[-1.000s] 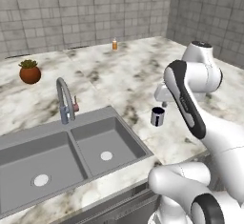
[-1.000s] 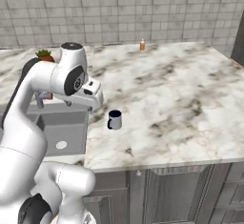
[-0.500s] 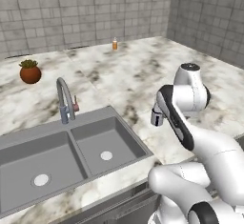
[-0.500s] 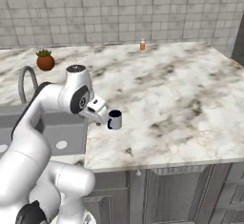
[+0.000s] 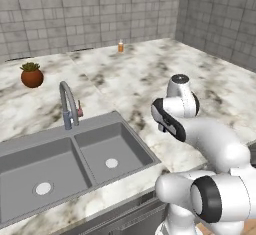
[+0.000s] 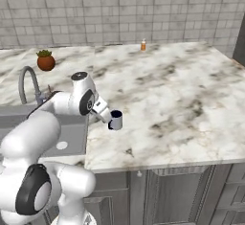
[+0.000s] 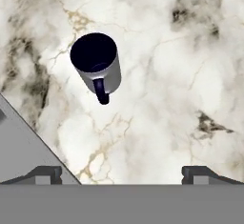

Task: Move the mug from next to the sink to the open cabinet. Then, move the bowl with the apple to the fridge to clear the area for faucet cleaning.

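While the mug (image 7: 96, 65) stands upright on the marble counter (image 6: 182, 95), the gripper (image 7: 121, 173) hangs above it with its jaws spread wide and nothing between them. From the hand view, the two dark fingertips (image 7: 45, 174) sit far apart at the bottom, and the mug lies ahead of them, apart from both, nearer the one on the left of that view. Its dark hollow faces the camera, its outer wall looks pale grey, and its small dark handle points back toward the fingertips. A grey corner of the sink (image 7: 19, 147) cuts across the lower left of that view, near the mug but not touching it.

In the right base view the mug (image 6: 115, 119) stands on the counter just beside the sink's right edge, with the arm's wrist bent down close against its left side; whether the hand touches it cannot be told from there. In the left base view the white arm covers the spot where the mug stands.

The two-basin sink (image 5: 75, 161) is set into the counter, with the curved faucet (image 5: 67, 106) rising behind the divider. A round red-brown potted plant (image 5: 31, 75) sits well back on the left, and a small orange bottle (image 5: 120, 46) stands near the tiled wall (image 5: 90, 9).
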